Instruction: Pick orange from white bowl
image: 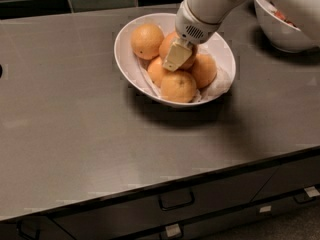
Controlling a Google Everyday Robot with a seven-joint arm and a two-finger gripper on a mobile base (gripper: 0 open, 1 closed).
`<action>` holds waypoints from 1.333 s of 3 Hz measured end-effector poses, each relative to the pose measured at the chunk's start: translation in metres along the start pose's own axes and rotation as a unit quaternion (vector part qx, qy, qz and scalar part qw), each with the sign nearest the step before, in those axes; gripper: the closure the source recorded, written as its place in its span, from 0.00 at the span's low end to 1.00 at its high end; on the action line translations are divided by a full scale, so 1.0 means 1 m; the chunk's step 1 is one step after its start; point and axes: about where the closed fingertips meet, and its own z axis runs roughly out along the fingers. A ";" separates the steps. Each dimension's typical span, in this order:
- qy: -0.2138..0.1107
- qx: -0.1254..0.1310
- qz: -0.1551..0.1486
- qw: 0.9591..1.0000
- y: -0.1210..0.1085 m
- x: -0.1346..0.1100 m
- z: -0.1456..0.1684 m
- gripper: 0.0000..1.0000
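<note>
The white bowl [127,59] stands at the back middle of the grey counter, lined with crinkled white paper, and holds several oranges. The orange [165,45], deep in colour, lies on top in the middle of the pile. My gripper [177,56] reaches down from the upper right into the bowl and sits right at this orange, covering most of it. A paler orange with a dark speck [147,40] lies at the back left. Smaller oranges lie at the front [178,86], right [205,70] and left [156,71].
A deeper, rounder white bowl [280,34] with reddish contents stands at the back right, partly behind my arm. The counter's front edge [165,181] runs above dark drawers with handles [176,201]. A dark tiled wall is behind.
</note>
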 end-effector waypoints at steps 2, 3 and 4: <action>-0.053 -0.013 -0.019 0.998 -0.001 -0.017 -0.028 1.00; -0.119 0.005 -0.039 0.992 -0.005 -0.030 -0.077 1.00; -0.158 0.027 -0.054 0.986 -0.007 -0.038 -0.115 1.00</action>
